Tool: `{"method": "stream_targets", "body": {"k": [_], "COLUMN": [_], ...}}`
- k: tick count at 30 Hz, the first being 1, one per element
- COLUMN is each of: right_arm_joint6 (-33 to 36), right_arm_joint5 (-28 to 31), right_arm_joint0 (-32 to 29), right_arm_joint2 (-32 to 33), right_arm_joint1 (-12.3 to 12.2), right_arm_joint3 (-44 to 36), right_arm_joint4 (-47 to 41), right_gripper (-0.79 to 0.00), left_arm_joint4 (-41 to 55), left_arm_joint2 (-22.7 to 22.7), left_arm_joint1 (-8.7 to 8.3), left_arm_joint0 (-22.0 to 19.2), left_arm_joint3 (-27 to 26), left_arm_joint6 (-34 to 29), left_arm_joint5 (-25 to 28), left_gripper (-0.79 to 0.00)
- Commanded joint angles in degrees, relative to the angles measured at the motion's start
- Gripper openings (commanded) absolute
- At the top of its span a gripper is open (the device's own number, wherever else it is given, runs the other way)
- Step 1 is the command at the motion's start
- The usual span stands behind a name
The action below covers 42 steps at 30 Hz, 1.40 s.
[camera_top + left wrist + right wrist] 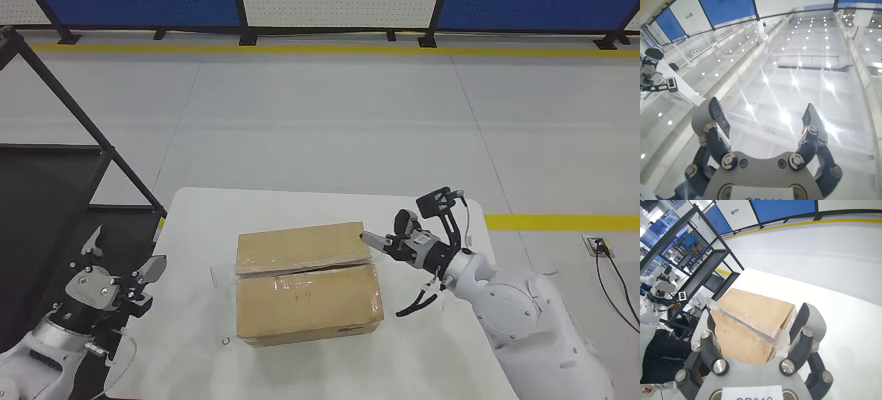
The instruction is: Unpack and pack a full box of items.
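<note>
Centrally, a cardboard box [308,285] rests on the white table [200,230] amid pale floor [320,120].

One cardboard box [308,290] stands near the middle of the one white table [200,215], with two top flaps [300,248] and one strip of clear tape [751,327] along their seam. Two grippers are there: the left gripper [762,103] off the table's left edge, the right gripper [374,240] beside the box's right end.

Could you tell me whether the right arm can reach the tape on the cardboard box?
Probably yes: the open right claw sits at the cardboard box's end, straddling the clear tape's loose end, with nothing between.
</note>
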<state>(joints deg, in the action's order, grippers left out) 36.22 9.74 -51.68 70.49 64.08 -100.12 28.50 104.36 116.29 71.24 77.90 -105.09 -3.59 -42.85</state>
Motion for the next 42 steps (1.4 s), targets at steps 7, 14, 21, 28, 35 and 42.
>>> {"method": "stream_targets", "body": {"k": [7, 14, 21, 28, 35, 42], "right_arm_joint6": [15.8, 19.3, 23.4, 25.5, 25.4, 23.9], "right_arm_joint5": [-2.6, -0.5, 0.2, -0.8, 0.3, 0.8], "right_arm_joint0": [9.4, 14.5, 16.7, 17.6, 18.5, 20.8], "right_arm_joint2": [-5.8, -7.7, -9.4, -10.7, -12.6, -16.1], "right_arm_joint1": [1.3, 2.4, 3.0, 3.2, 3.8, 5.2], "right_arm_joint3": [10.6, 20.1, 25.4, 28.1, 29.9, 32.4], "right_arm_joint4": [-12.9, -23.2, -28.6, -28.9, -30.4, -32.1], "right_gripper": [0.000, 0.000, 0.000, 0.000, 0.000, 0.000], "left_arm_joint4": [-17.0, -54.7, -70.6, -74.1, -73.3, -71.2], "left_arm_joint2": [-0.2, -3.9, -7.2, -8.1, -7.4, -6.6], "left_arm_joint1": [-0.50, -1.54, -1.57, -1.59, -1.76, -1.74], "left_arm_joint0": [1.8, 5.7, 5.3, 4.3, 4.0, 5.0], "left_arm_joint3": [-3.8, -3.6, -0.8, 1.6, 2.6, 1.9], "left_arm_joint6": [-7.1, -21.2, -20.2, -20.1, -20.6, -21.0], "left_arm_joint5": [7.1, 29.8, 47.1, 53.4, 53.2, 54.5], "left_gripper": [0.000, 0.000, 0.000, 0.000, 0.000, 0.000]}}
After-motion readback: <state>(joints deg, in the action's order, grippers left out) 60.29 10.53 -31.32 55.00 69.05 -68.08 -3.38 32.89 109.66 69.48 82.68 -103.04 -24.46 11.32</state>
